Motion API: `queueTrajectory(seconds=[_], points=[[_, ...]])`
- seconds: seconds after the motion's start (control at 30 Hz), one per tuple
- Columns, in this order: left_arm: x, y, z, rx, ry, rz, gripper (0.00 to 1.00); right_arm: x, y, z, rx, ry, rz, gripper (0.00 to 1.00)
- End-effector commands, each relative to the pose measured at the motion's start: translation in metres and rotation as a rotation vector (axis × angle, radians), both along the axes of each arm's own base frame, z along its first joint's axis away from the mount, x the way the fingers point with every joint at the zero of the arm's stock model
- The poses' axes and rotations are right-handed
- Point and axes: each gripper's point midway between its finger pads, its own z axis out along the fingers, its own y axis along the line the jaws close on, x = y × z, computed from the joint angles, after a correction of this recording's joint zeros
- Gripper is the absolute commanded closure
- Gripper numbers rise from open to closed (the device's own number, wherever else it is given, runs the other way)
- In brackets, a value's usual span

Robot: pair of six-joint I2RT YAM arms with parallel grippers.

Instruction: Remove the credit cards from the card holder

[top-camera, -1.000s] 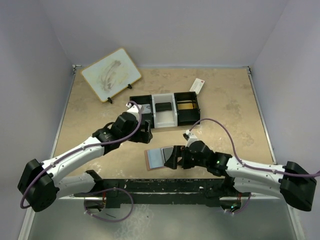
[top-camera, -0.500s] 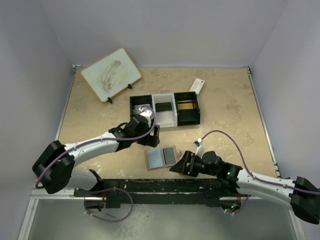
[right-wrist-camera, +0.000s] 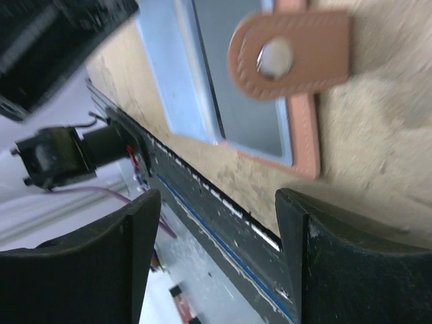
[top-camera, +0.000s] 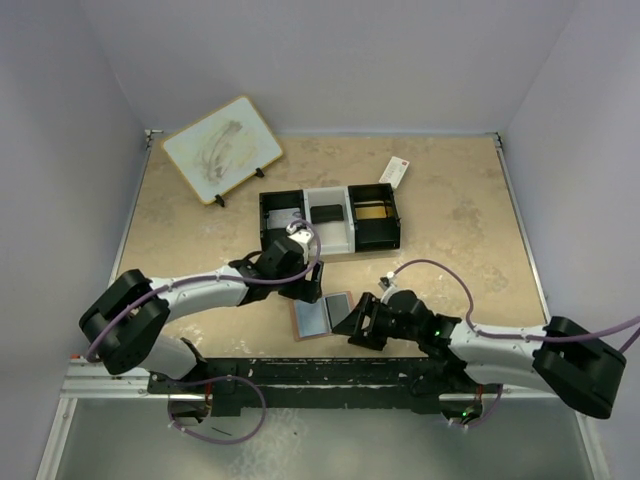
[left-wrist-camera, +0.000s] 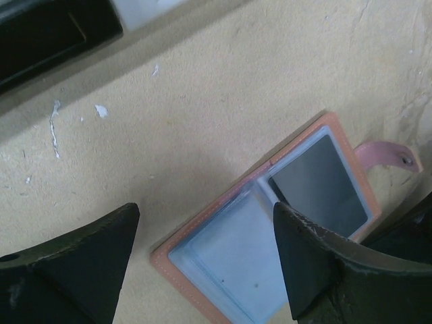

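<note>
The salmon-tan card holder (top-camera: 322, 316) lies open on the table near the front edge. Its right pocket holds a dark card (top-camera: 339, 309); the left pocket looks pale blue. My left gripper (top-camera: 306, 292) is open just above its far edge. In the left wrist view the card holder (left-wrist-camera: 202, 233) lies between my open fingers (left-wrist-camera: 88, 260), with the dark card (left-wrist-camera: 317, 185) and the strap (left-wrist-camera: 388, 154) at right. My right gripper (top-camera: 352, 323) is open at the holder's right edge. In the right wrist view the strap with its white snap (right-wrist-camera: 290, 50) lies over the dark card (right-wrist-camera: 236, 108).
A black-and-white three-compartment tray (top-camera: 330, 248) stands behind the holder, with a dark flat thing (top-camera: 325, 213) in its middle compartment. A white packet with a red end (top-camera: 395, 172) lies at the back. A framed board (top-camera: 222, 148) stands at the back left. The black rail (top-camera: 330, 370) edges the front.
My left gripper has moved from the tray toward the card holder's far edge. My right gripper is still at the holder's right edge.
</note>
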Motion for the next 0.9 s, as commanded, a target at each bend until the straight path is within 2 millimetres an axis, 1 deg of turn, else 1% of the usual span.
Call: queueTrajectory(seconds=[0.0,0.1,0.17,0.33,0.43,0.57,0.7,0.77,0.87], points=[[-0.01,-0.005,-0.005,-0.047,0.02,-0.01,0.23,0.021,-0.009,-0.008,0.007,0.042,-0.081,0.29],[-0.015,-0.004,-0.012,-0.065,0.036,-0.005,0.24,0.037,-0.017,-0.011,-0.009,0.044,-0.119,0.31],[-0.017,-0.004,-0.014,-0.078,0.04,0.005,0.24,0.047,-0.018,-0.006,-0.01,0.021,-0.121,0.31],[-0.024,-0.009,-0.012,-0.101,0.054,0.002,0.28,0.074,-0.021,0.001,-0.015,-0.007,-0.118,0.31],[-0.035,-0.015,-0.006,-0.146,0.059,0.005,0.3,0.085,-0.012,0.008,-0.001,-0.031,-0.069,0.31],[-0.051,-0.022,0.001,-0.247,0.073,0.057,0.31,0.095,0.0,0.004,-0.051,-0.043,0.021,0.3],[-0.068,-0.026,-0.001,-0.32,0.096,0.099,0.33,0.108,0.009,0.002,-0.075,-0.082,0.07,0.31],[-0.073,-0.028,-0.002,-0.342,0.092,0.125,0.34,0.116,0.016,0.008,-0.065,-0.112,0.091,0.32],[-0.073,-0.032,0.0,-0.381,0.088,0.183,0.36,0.12,0.027,0.015,-0.046,-0.144,0.153,0.32]])
